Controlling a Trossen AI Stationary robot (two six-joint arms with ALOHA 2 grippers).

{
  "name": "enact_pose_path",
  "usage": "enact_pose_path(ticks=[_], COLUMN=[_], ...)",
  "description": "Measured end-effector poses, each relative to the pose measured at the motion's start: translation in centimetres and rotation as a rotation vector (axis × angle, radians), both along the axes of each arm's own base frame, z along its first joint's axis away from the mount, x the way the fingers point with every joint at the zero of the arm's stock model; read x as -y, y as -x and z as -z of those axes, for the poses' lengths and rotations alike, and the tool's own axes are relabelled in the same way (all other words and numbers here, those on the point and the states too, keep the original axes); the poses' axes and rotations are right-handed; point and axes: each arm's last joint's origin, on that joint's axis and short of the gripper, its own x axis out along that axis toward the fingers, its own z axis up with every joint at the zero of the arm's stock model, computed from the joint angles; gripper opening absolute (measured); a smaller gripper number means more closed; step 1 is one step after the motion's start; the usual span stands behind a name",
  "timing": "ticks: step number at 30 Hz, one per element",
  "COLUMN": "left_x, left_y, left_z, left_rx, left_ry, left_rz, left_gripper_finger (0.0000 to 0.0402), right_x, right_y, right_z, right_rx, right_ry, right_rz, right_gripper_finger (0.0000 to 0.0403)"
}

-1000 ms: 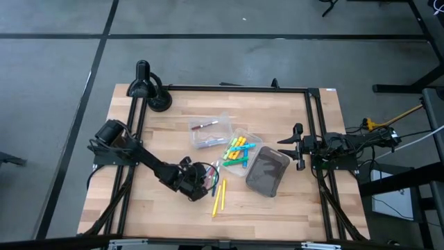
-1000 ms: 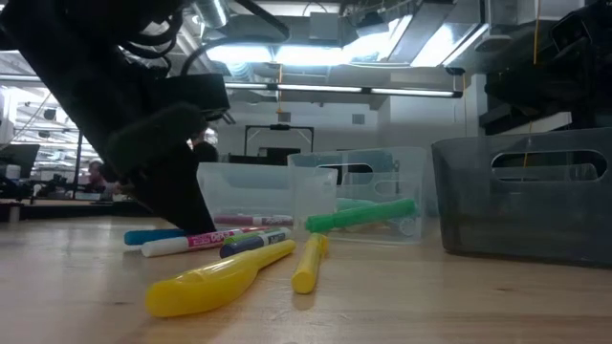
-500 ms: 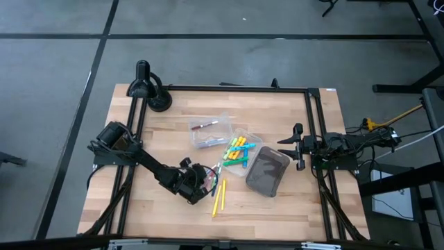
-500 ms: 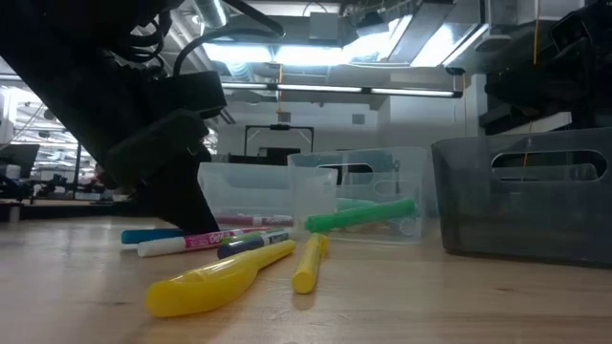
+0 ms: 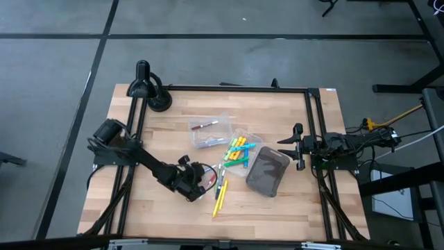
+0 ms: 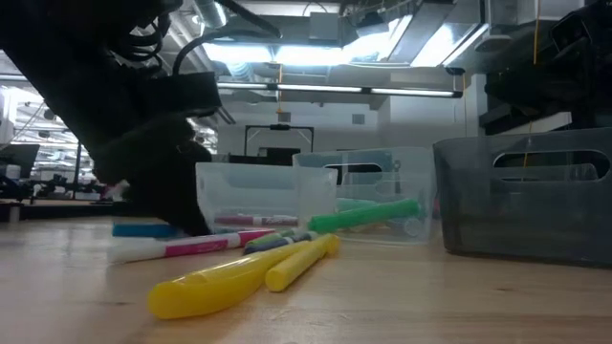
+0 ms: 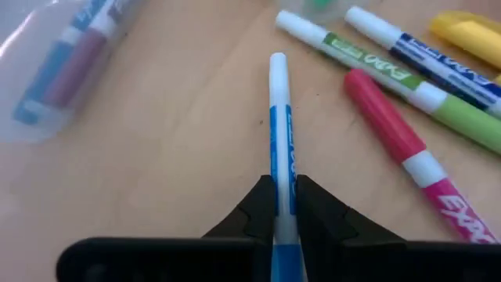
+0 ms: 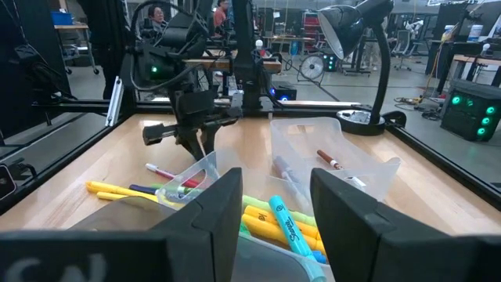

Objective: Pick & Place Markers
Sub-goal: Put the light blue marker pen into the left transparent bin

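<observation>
Landmark: dark grey bin [image 5: 267, 171], mid-surface; all places given rel. to it.
Step in hand: grasp just made; left gripper [image 7: 279, 205] has its fingers pinched tight on a blue-and-white marker [image 7: 279, 137], which lies flat on the surface [image 5: 159, 132] w/ its white end pointing away from the wrist. Lift not yet begun, I judge.
Left gripper pos: well to the left of the bin in the high view [image 5: 202, 180], low over the wood, at the edge of the loose pile.
Loose markers by the grip: green-and-white one [image 7: 368, 59], pink one [image 7: 395, 137], blue-labelled one [image 7: 415, 48], a yellow tip [image 7: 470, 27]; all just beside the held marker, none touching it as far as I can see. Two yellow ones [image 5: 219, 198] lie nearer the front edge.
Clear tray next to bin: touches the bin's left side; holds a mix of green, yellow, blue markers [image 5: 238, 153].
Far clear tray: [image 5: 208, 132] beyond that, up-left of the bin; a red/dark marker [image 5: 206, 126] and a couple more inside.
Right gripper: [image 5: 298, 147] parked just right of the bin, fingers partly open, nothing held.
Next move needs: straight lift so the marker doesn't drag its neighbours, then carry toward a container. Which one is the target I can't tell; bin looks empty or near so.
Risk: grip sits near one end, so marker may droop or swing.
</observation>
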Motion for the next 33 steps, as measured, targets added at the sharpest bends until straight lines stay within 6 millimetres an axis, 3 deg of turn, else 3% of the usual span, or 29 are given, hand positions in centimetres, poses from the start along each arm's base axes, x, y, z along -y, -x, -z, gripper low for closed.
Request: enact_pose_path(ticks=[10,33], left_x=[-0.3,-0.9], left_y=[0.3,1.3], left_z=[-4.1,-8.8], left_rx=[0.106,0.187], left_ry=[-0.034,-0.097], left_rz=[0.048,0.161], left_gripper_finger=[0.0029,0.0029], right_x=[0.0,0.0], right_y=[0.0,0.0], right_z=[0.0,0.0], right_rx=[0.0,0.0], right_ry=[0.0,0.0], right_rz=[0.0,0.0], right_gripper_finger=[0.0152,0.0152])
